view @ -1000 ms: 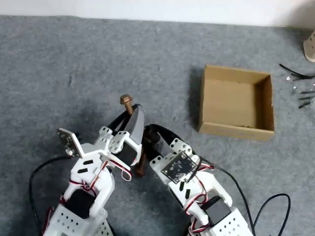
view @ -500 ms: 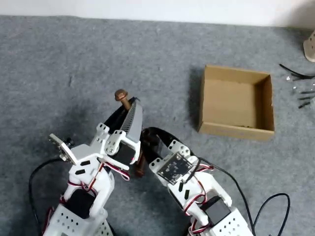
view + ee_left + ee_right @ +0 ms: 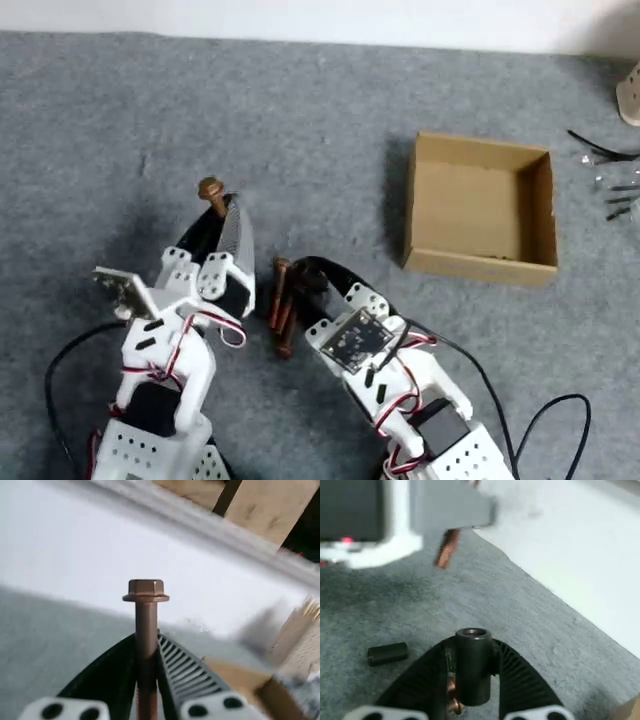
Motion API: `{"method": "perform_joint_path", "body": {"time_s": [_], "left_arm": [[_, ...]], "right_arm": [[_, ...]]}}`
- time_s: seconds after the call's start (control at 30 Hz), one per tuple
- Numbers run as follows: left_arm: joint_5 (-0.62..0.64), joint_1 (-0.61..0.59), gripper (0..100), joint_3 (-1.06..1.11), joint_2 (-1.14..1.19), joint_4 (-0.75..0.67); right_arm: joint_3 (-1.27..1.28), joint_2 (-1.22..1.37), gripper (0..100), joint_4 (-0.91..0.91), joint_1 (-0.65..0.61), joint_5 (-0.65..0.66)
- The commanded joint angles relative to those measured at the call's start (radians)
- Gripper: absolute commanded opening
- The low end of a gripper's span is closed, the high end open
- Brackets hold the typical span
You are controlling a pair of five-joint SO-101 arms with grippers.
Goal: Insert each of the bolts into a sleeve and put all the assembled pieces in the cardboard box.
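My left gripper (image 3: 222, 210) is shut on a copper bolt (image 3: 212, 190), which stands head up between the fingers (image 3: 172, 660); its hex head (image 3: 145, 589) rises above the tips. My right gripper (image 3: 302, 274), just to the right of it, is shut on a black sleeve (image 3: 472, 665) held upright with its bore open at the top. The held bolt's lower end (image 3: 447, 548) hangs beyond the sleeve and to one side. Two or three loose bolts (image 3: 282, 305) lie on the carpet between the arms. A spare sleeve (image 3: 387, 653) lies on its side nearby.
The open cardboard box (image 3: 478, 265) stands at the right on the grey carpet, with nothing visible inside. Small black tools and cables (image 3: 610, 185) lie at the far right edge. A white wall borders the back of the carpet.
The left arm has swung left with the bolt, away from the right gripper, uncovering the loose bolts on the carpet. The right arm has kept still.
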Motion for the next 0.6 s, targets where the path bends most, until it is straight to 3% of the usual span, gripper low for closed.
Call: {"method": "perform_joint_path", "body": {"time_s": [0.0, 0.1, 0.23, 0.37, 0.57], "left_arm": [[-0.008, -0.018, 1, -0.128, -0.001, 0.265], [-0.008, -0.021, 1, -0.214, 0.025, 0.394], [-0.012, -0.105, 1, -0.268, 0.24, 0.316], [-0.012, -0.189, 1, -0.417, 0.63, 0.236], [-0.009, -0.259, 1, -0.757, 1.279, 0.232]], "right_arm": [[0.143, -0.024, 0.5, -0.024, 0.036, 0.005], [0.143, -0.018, 0.5, -0.024, 0.039, 0.003], [0.143, -0.016, 0.5, -0.024, 0.059, 0.003], [0.143, -0.015, 0.5, -0.024, 0.087, 0.003], [0.143, -0.015, 0.5, -0.022, 0.105, 0.003]]}}
